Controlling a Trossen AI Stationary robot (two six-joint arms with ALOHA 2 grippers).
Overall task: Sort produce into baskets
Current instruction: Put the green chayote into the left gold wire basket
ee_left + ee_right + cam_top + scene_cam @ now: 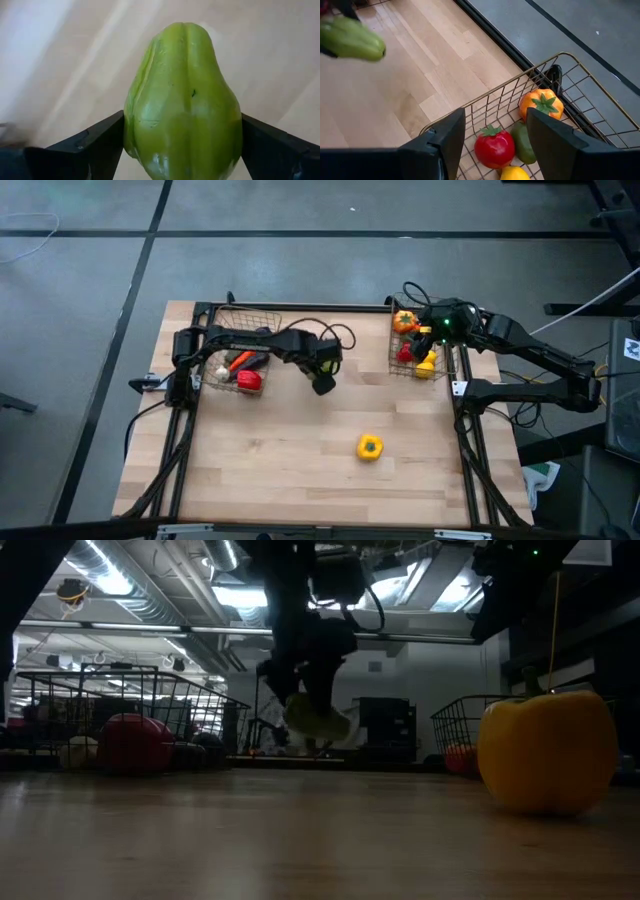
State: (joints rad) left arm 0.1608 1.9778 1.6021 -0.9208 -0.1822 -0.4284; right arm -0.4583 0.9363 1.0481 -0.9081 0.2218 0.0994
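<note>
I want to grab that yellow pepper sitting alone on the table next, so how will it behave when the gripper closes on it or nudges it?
The yellow pepper looks smooth and glossy, so fingers may slip on it. It sits upright on a broad base in the low view, so it probably won't tip easily, but its rounded, lobed sides suggest it could roll if knocked over. It looks rigid.

Open tabletop [280, 460] mid-table — lone yellow pepper [369, 446], baskets [240, 350] flanking

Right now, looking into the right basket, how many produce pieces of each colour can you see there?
In the right basket, visible pieces only:
Orange piece: 1
Red piece: 1
Dark green piece: 1
Yellow piece: 1
Total: 4
Not counted: the light green piece held in the left gripper.
</note>
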